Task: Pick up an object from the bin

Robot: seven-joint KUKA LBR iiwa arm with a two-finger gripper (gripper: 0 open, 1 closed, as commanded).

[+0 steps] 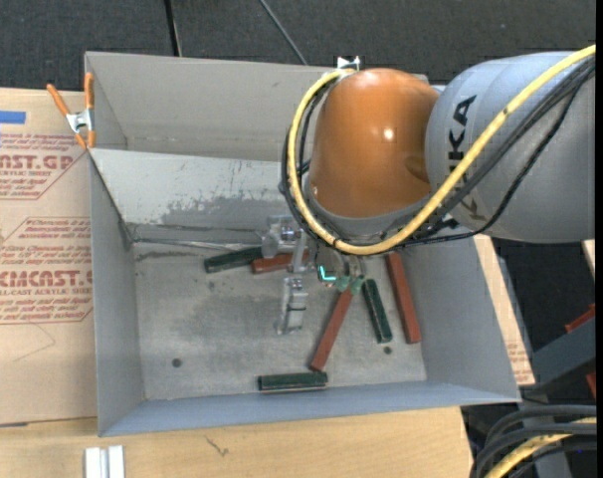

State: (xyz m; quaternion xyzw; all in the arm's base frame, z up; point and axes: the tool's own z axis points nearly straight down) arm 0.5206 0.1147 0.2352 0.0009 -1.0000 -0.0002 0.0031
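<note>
Judging by their look, the things in the bin (113,297) are short, flat sticks, stiff and light, probably plastic or painted wood. They should not bend or break under a pinch, though smooth faces could slip. The claw (290,270) hangs under the arm's orange cover, low over the middle of the floor. Its two metal fingers (294,305) stand apart, one to the far side and one to the near side of the right end of a short red-brown stick (273,264), not closed on it. That stick lies crosswise, its left end meeting a dark green stick (230,261). I would take it across its narrow width, close to the middle, so that it does not swing.

Counted, there are six sticks, three red-brown and three dark green. Besides the pair under the claw:
- a long red-brown stick (330,329) slants toward the near side, just right of the claw
- a green stick (377,312) and a redder stick (403,300) lie side by side further right
- a last green stick (292,380) lies by the near wall, its right end meeting the near end of the long red-brown stick
</note>
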